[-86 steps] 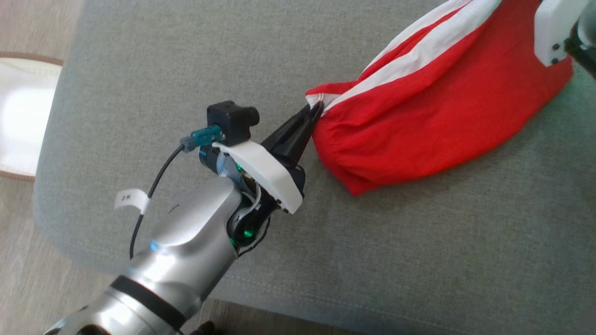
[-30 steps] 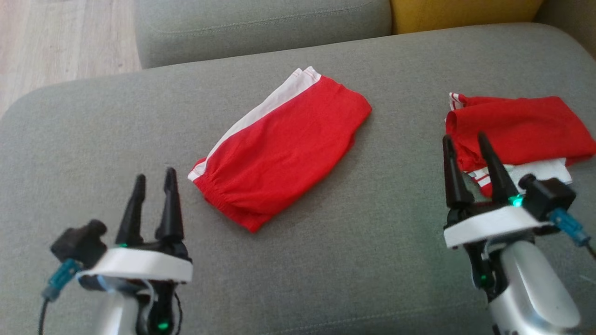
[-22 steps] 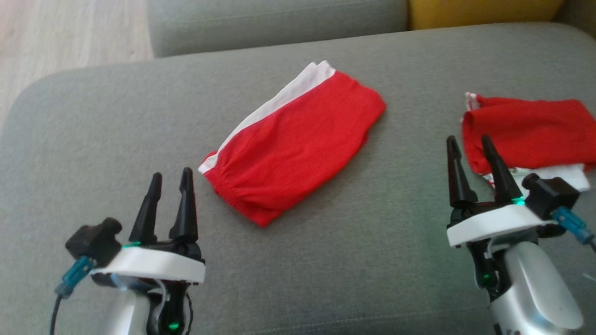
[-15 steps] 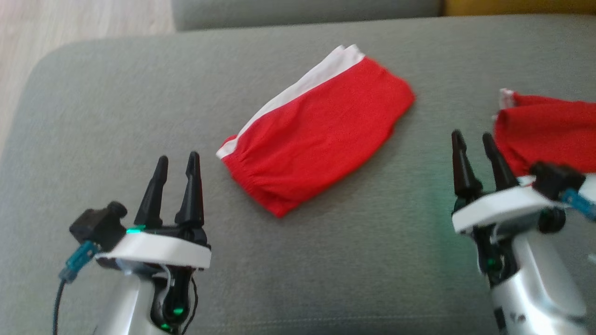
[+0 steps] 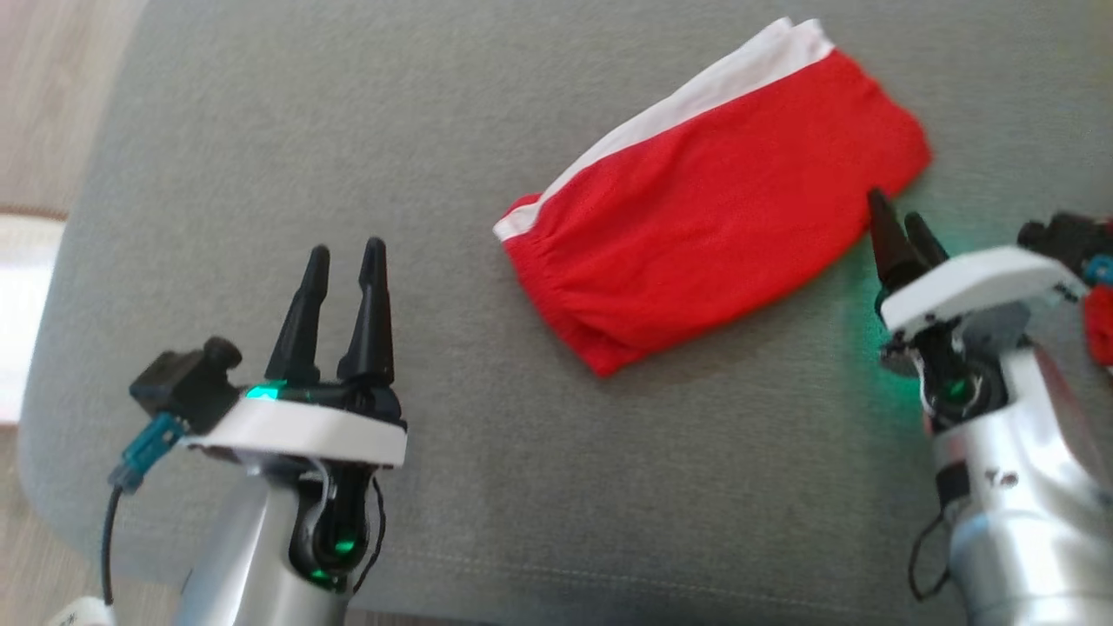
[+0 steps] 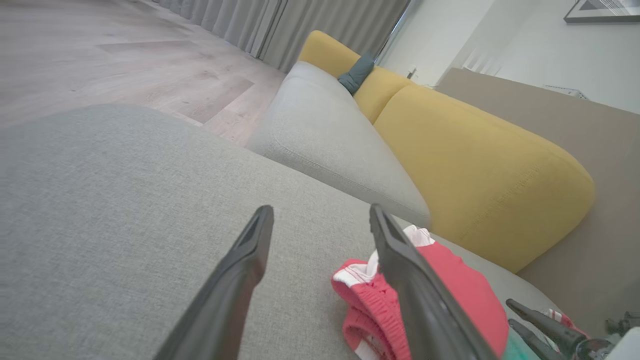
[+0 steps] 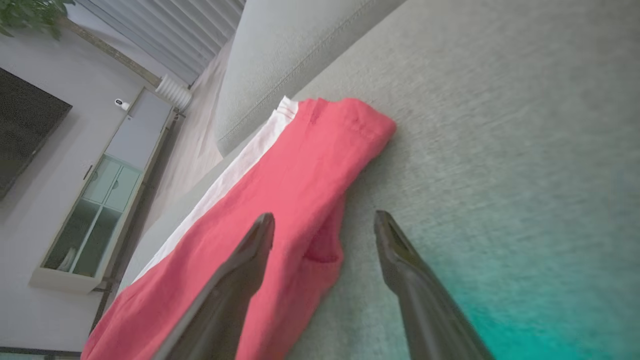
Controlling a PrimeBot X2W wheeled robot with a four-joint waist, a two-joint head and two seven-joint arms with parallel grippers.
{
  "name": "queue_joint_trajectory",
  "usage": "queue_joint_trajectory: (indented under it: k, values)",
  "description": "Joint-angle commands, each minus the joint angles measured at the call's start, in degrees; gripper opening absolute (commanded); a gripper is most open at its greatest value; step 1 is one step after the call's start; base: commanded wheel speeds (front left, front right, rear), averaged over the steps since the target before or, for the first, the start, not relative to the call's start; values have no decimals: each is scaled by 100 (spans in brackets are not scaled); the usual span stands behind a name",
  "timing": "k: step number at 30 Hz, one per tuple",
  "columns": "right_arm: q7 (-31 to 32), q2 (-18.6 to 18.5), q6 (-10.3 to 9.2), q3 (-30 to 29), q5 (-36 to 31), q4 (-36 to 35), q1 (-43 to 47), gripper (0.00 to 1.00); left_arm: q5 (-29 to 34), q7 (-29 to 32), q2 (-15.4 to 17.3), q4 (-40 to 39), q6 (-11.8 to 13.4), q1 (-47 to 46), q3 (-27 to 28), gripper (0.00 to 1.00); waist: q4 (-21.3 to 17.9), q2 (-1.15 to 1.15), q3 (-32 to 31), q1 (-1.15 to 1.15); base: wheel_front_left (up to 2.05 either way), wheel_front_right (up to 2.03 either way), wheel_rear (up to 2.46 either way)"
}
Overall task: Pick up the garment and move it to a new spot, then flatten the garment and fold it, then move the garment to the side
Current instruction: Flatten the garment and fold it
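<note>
Left gripper [image 5: 346,249] and right gripper [image 5: 894,209], both parted and empty, are flanking limp shorts [image 5: 713,230], likely best pinched at corners.

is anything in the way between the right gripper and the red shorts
Nothing visible stands in the way. The right gripper is open at the right end of the red shorts, and in the right wrist view the cloth's edge shows between its fingers. Around them is bare grey cushion.

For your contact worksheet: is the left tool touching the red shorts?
Apart. The head view shows bare grey cushion between the left tool and red shorts.
</note>
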Motion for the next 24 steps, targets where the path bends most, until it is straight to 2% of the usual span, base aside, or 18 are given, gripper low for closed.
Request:
queue_joint_trajectory:
  k: [1, 11, 22, 23, 24]
  values:
    - [135, 98, -4, 47, 83, -64, -319, 100, -46, -30, 30, -197, 52, -248, 123, 100, 202, 0, 185, 0, 0, 0, 0]
    - [872, -67, -4, -466, -196, 780, -997, 100, -185, -30, 30, -197, 77, -406, 1, 100, 690, 0, 558, 0, 0, 0, 0]
    - [1203, -167, -4, -705, -885, 1656, -1919, 100, -348, -30, 30, -225, 107, -525, -110, 100, 906, 0, 774, 0, 0, 0, 0]
    - [1197, -163, -4, -723, -914, 1702, -1993, 24, -355, -30, 30, -224, 115, -534, -117, 100, 903, 0, 776, 0, 0, 0, 0]
    - [1177, -156, -4, -731, -933, 1734, -2049, 0, -358, -30, 30, -221, 122, -538, -115, 100, 890, 0, 764, 0, 0, 0, 0]
